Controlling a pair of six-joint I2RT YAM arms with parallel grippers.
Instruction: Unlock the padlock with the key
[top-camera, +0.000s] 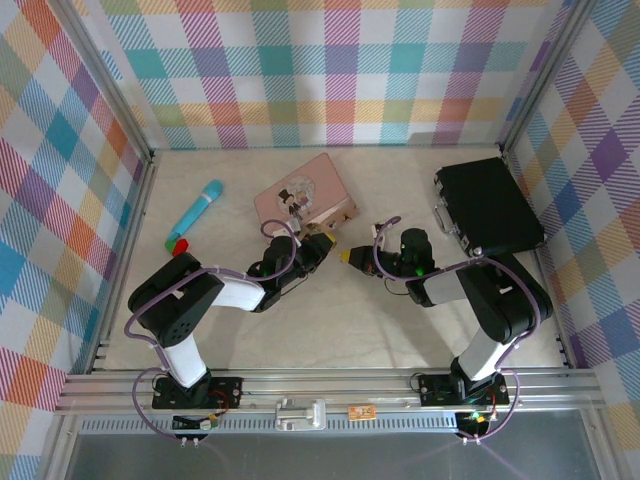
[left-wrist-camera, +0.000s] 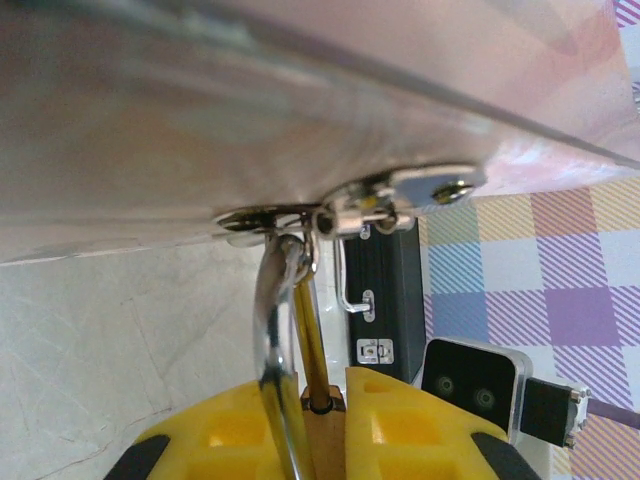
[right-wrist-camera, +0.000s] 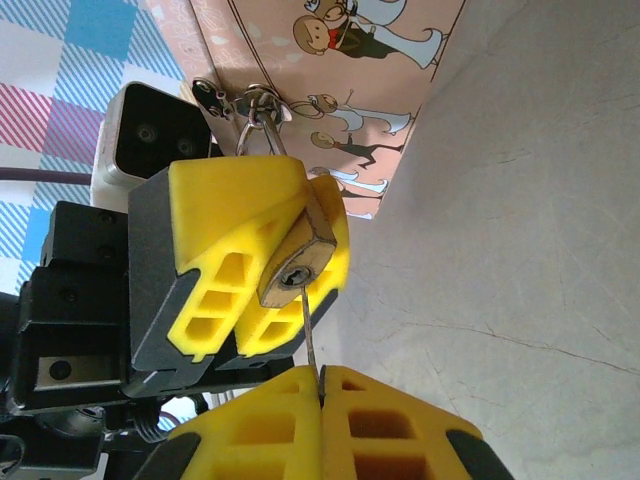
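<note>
From above, a pink tin (top-camera: 305, 200) is seen lying toward the middle of the far edge of the table (top-camera: 330, 330). A turquoise tube (top-camera: 197, 215) lies nearer the left edge and a black case (top-camera: 488, 205) sits in the far right corner. The left gripper (top-camera: 318, 243) is set against the tin's near edge. The right gripper (top-camera: 352, 257) is aimed at it from just beside, so the two tools face one another.

From the left wrist, the padlock (left-wrist-camera: 272, 340) is seen hung by its shackle through the tin's clasp (left-wrist-camera: 350, 210). Its brass body is clenched between the left yellow fingers (left-wrist-camera: 400, 420). It is judged to be held this way so that it cannot swing on the clasp and so that its keyway is offered to the other arm.

From the right wrist, the key (right-wrist-camera: 310, 335) is seen edge-on, pinched between the closed right fingers. Its thin blade is run straight up to the keyway in the padlock's end face. The tip is at or inside the keyway, but how deep cannot be told. Both shackle legs appear seated in the body, so the lock is judged not yet opened. The key would need to be pushed home and turned while the body is kept clamped. A blade this thin may slip or twist in the pads if it is turned out of line with the keyway.
</note>
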